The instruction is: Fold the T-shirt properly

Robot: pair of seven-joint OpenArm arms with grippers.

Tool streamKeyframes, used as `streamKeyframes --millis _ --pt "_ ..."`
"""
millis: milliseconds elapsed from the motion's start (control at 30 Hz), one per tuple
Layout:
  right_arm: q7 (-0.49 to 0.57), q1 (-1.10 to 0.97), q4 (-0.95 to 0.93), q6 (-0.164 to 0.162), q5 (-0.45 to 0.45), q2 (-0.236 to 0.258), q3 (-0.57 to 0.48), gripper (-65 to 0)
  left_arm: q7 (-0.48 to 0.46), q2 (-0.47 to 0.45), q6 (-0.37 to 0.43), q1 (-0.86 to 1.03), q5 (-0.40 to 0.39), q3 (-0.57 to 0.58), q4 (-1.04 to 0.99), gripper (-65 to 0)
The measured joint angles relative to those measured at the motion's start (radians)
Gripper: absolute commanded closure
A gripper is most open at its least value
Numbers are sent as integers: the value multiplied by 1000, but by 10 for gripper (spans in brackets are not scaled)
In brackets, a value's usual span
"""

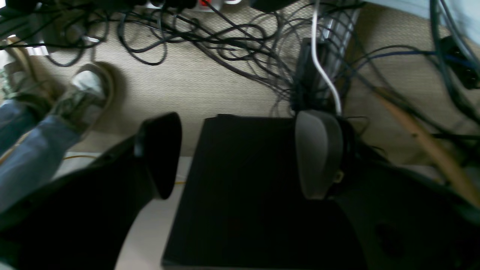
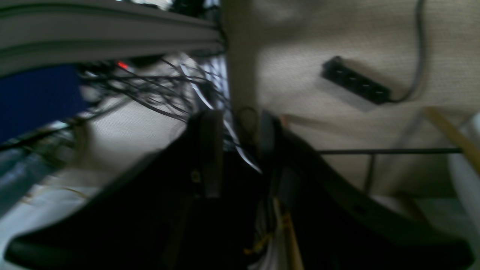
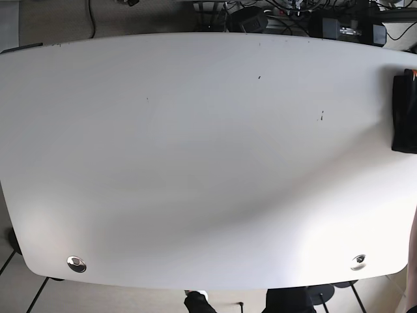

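A flat black rectangle fills the left wrist view from centre down to 6 o'clock, lying at the bench [image 1: 150,228] edge. The left gripper [image 1: 240,153] hangs over it with its fingers [image 1: 318,150] wide apart, clamped on nothing; cables [image 1: 225,48] and a shoe [image 1: 84,95] show on the floor beyond. In the right wrist view, badly blurred, the right gripper [image 2: 236,150] looks empty, fingers [image 2: 210,150] a narrow gap apart, over floor and a power strip [image 2: 354,85]. From the base view, a dark shape shows at 3 o'clock over the bench, at its right edge, partly cut off by the frame, likely part of an arm. Folding seems not yet started, with no shirt on the bench.
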Motion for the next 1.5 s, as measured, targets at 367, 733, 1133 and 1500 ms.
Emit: streamKeyframes --millis 367,733,1133,1500 --pt "3 111 -192 -65 -82 -12 1 -165 8 42 -2 -74 0 0 -118 -446" --pt "56 82 -172 -56 -82 -46 0 -165 -134 43 -4 36 1 121 -9 -446" --pt "105 56 -165 -55 -82 -29 0 -159 -135 40 -3 24 1 189 5 -446" --pt "54 -123 123 -53 -96 -16 -1 -159 -135 -74 1 297 0 264 492 -446"
